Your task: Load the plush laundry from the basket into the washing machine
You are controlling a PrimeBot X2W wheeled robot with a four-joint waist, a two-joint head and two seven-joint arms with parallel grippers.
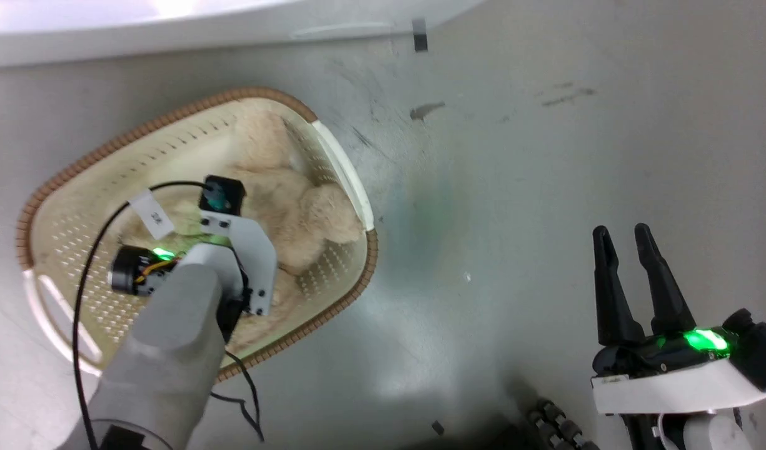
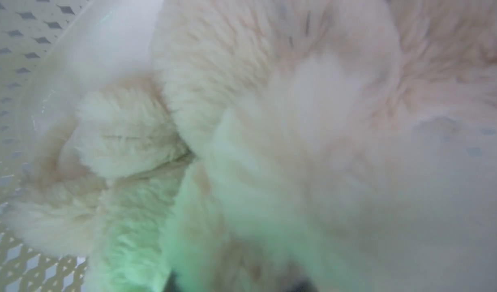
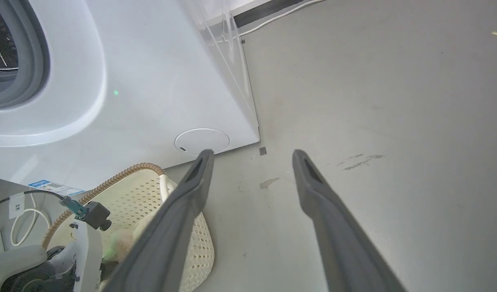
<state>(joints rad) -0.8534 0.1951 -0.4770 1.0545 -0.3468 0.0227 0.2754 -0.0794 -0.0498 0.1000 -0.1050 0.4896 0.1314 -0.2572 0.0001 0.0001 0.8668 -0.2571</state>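
Observation:
The beige plush laundry lies curled inside the cream basket on the floor. My left arm's wrist reaches down into the basket from above the plush, hiding its fingers. In the left wrist view the long fur presses close around the lens, and just the dark finger roots peek out at the bottom edge. My right gripper hovers open and empty over bare floor, well right of the basket. The white washing machine with its grey gasket stands right behind the basket.
The washer's white lower front runs along the top of the head view. A black cable loops from my left arm across the basket. The grey floor has scuff marks and a small tape square.

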